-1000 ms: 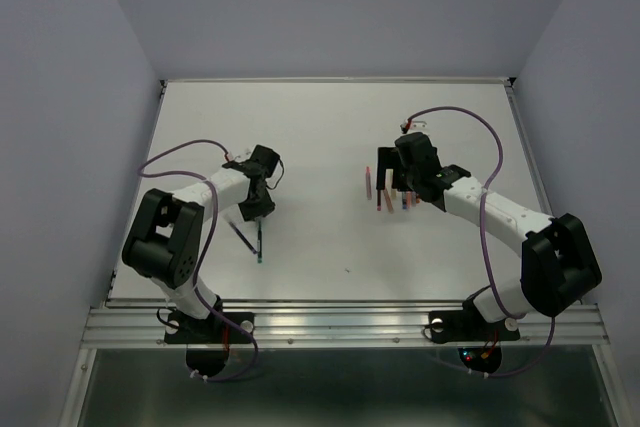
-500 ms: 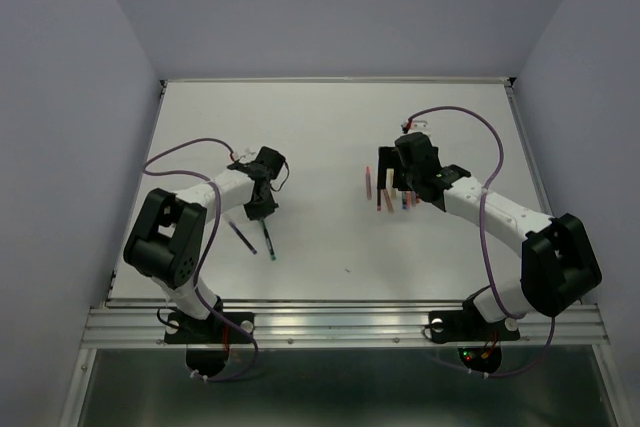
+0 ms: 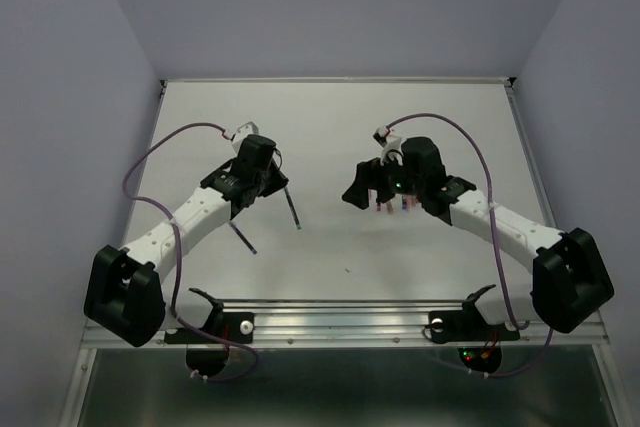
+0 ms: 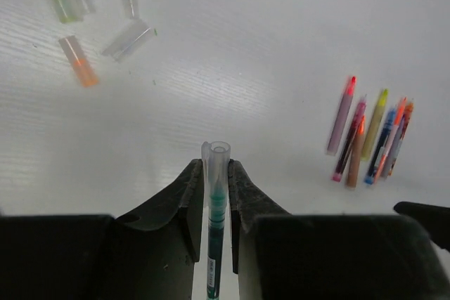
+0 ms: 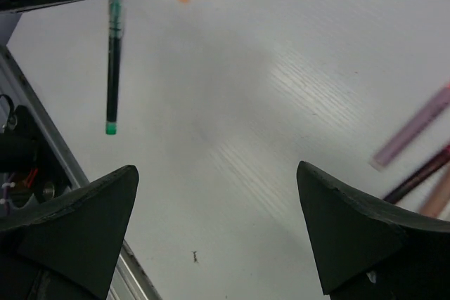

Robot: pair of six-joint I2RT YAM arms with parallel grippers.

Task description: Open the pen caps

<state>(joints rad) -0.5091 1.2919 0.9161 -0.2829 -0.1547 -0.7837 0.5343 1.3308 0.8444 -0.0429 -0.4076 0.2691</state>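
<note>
Seen from above, two robot arms reach over a pale surface [image 3: 330, 127]. The task looks partly done.

**Progress**
- In the left wrist view, five loose pen caps [image 4: 77, 61] lie scattered at about 10 to 11 o'clock. They are pale, yellow-green and orange, so I judge several pens are already open.
- A cluster of pens [image 4: 370, 138] lies on the surface at 3 o'clock in that view. They are side by side and roughly parallel, in pink, yellow, orange and blue. The pictures do not show whether they are capped.
- In the top view, one dark pen [image 3: 240, 237] lies alone at 6 o'clock from the left arm's wrist.

**Fingers**
- The left fingers [image 4: 186, 198] are clenched on a green pen [image 4: 215, 194], held in the air above the surface.
- A clear cap [image 4: 216, 151] appears to sit on the pen's end, poking just past the fingertips. This pen is probably the one in hand for opening.
- The right fingers [image 5: 77, 223] are spread wide and grasp nothing. They face the green pen from the 3 o'clock side but are well apart from it.

**Direction of the green pen**
- In the top view its long axis runs from 11 o'clock to 5 o'clock, with a green end at the 5 o'clock end.
- In the left wrist view it runs from 12 to 6 o'clock, with the clear cap at 12.
- In the right wrist view it hangs nearly upright at 10 o'clock, green end lowest.
</note>
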